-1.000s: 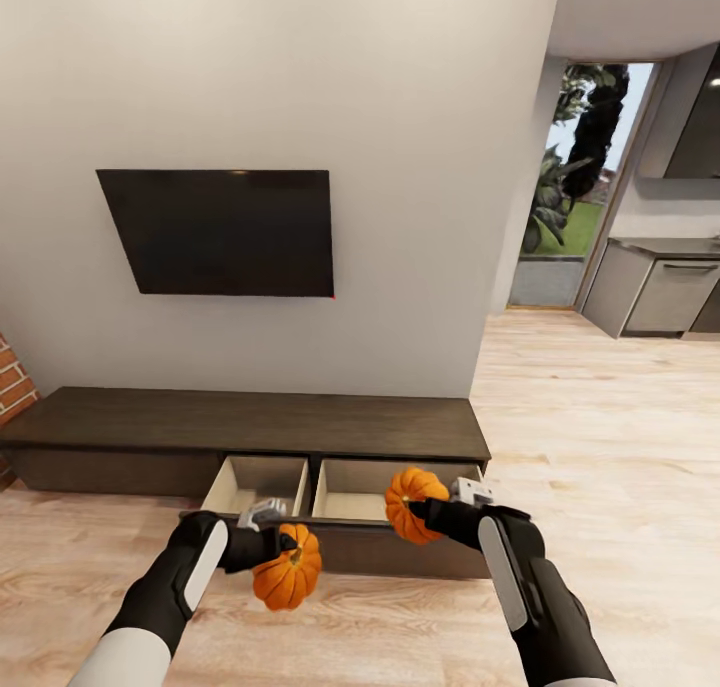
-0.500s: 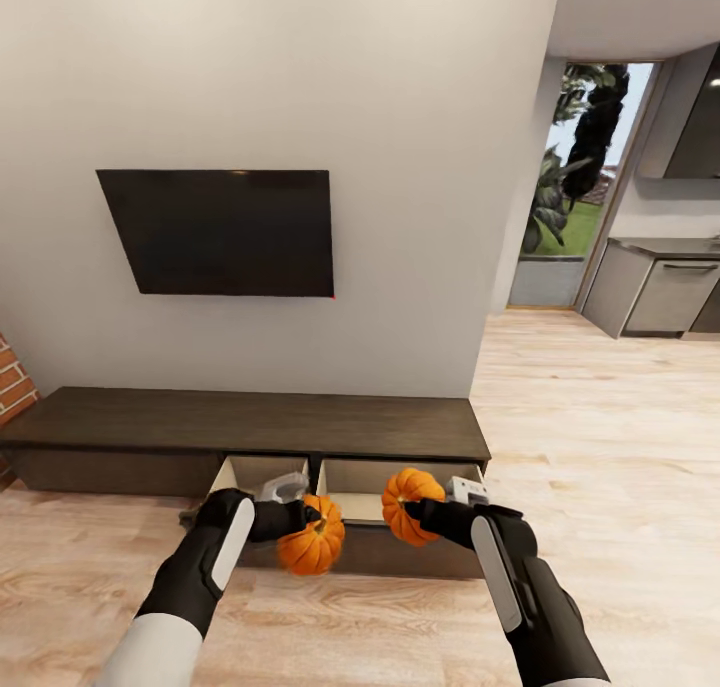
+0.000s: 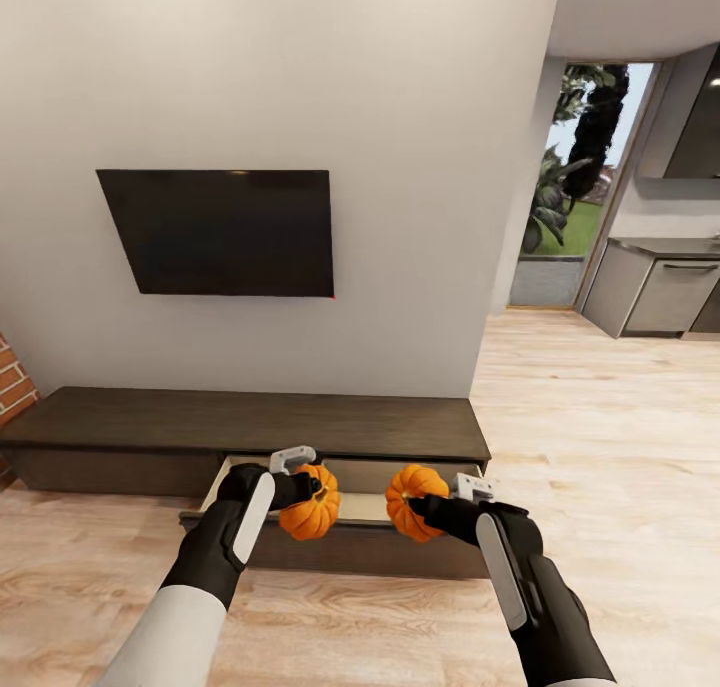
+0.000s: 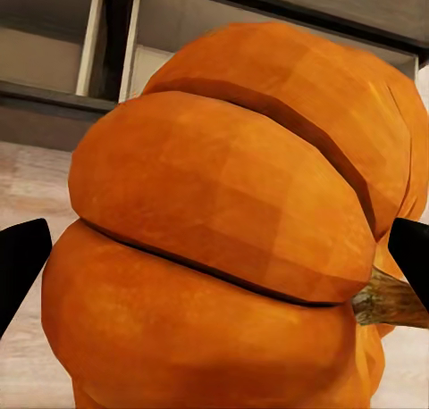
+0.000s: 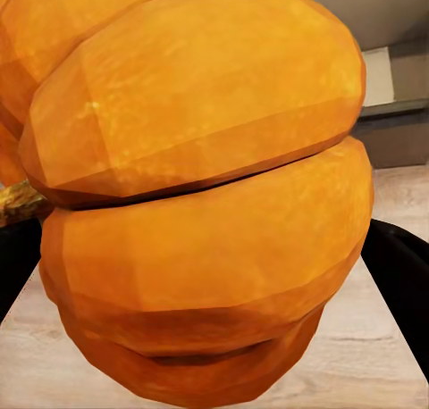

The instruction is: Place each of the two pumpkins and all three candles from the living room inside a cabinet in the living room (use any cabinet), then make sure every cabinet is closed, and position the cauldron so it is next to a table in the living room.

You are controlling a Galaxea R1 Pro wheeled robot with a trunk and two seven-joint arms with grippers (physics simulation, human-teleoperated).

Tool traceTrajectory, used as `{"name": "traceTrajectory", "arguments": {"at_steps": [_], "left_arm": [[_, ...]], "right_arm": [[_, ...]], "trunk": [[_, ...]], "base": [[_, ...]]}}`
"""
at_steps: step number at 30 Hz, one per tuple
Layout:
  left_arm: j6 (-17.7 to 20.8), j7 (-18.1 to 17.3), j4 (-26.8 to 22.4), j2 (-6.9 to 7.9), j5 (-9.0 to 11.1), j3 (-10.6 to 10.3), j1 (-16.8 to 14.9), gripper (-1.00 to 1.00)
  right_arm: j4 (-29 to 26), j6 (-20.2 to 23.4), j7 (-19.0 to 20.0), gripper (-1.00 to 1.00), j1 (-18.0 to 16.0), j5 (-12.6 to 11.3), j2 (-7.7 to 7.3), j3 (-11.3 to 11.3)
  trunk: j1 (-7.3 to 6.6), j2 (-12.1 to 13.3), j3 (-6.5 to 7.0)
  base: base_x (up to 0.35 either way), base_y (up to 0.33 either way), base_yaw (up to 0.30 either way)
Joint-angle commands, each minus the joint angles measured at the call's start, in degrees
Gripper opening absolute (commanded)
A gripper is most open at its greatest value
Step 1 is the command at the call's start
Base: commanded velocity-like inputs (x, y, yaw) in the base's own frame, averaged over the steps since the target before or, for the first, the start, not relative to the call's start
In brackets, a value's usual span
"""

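Since a second ago the left arm has been carrying its pumpkin up and forward, from low over the floor in front of the cabinet to a spot over the open drawers; the right arm is barely shifting.

Nearest the camera, both black-and-white forearms are reaching forward. The left gripper (image 3: 305, 489) is pinching the left pumpkin (image 3: 310, 508), and in the left wrist view that pumpkin (image 4: 223, 239) is sitting between two dark fingers (image 4: 20, 266), its brown stem (image 4: 389, 300) pointing sideways toward one of them. The right gripper (image 3: 425, 507) is clamping the right pumpkin (image 3: 414, 502); in the right wrist view this pumpkin (image 5: 201, 186) is bulging between black fingers (image 5: 398, 275), with pale floor planks behind it.

Both pumpkins are hanging side by side, apart from each other, above the front edge of the two pulled-out drawers (image 3: 365, 502), whose pale interiors are showing behind them. The left one is hovering about over the divider between the drawers, the right one over the right drawer.

Beyond, the long dark cabinet (image 3: 200, 422) is standing against the wall, with a black TV (image 3: 220, 232) mounted above it. Brick (image 3: 12, 387) is edging in at far left. Far right, a doorway is opening onto greenery beside grey kitchen units (image 3: 660, 292).
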Motion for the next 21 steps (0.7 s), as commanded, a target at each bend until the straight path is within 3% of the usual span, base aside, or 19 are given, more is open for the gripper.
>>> {"name": "traceTrajectory", "arguments": {"at_steps": [1, 5, 13, 21], "left_arm": [[-0.1, 0.2, 0.0, 0.03, 0.0, 0.0, 0.0, -1.0], [-0.4, 0.4, 0.2, 0.01, -0.1, 0.0, 0.0, -1.0], [-0.6, 0.5, 0.3, 0.08, -0.2, -0.1, 0.0, -1.0], [-1.8, 0.5, 0.3, 0.14, -0.1, -0.1, 0.0, -1.0]], "right_arm": [[-0.5, 0.1, -0.1, -1.0, 0.0, -0.1, 0.1, 0.0], [-1.1, 0.8, -0.1, -1.0, 0.0, -0.1, 0.1, -0.1], [-1.1, 0.9, -0.1, -1.0, 0.0, -0.1, 0.28, 0.0], [-1.2, 0.9, -0.1, -1.0, 0.0, -0.1, 0.32, 0.1]], "trunk": [[0.0, 0.0, 0.0], [0.0, 0.0, 0.0], [0.0, 0.0, 0.0], [0.0, 0.0, 0.0]], "base": [[0.016, 0.0, 0.0], [0.166, 0.0, -0.013], [0.25, 0.0, -0.179], [0.205, -0.044, -0.021]]}}
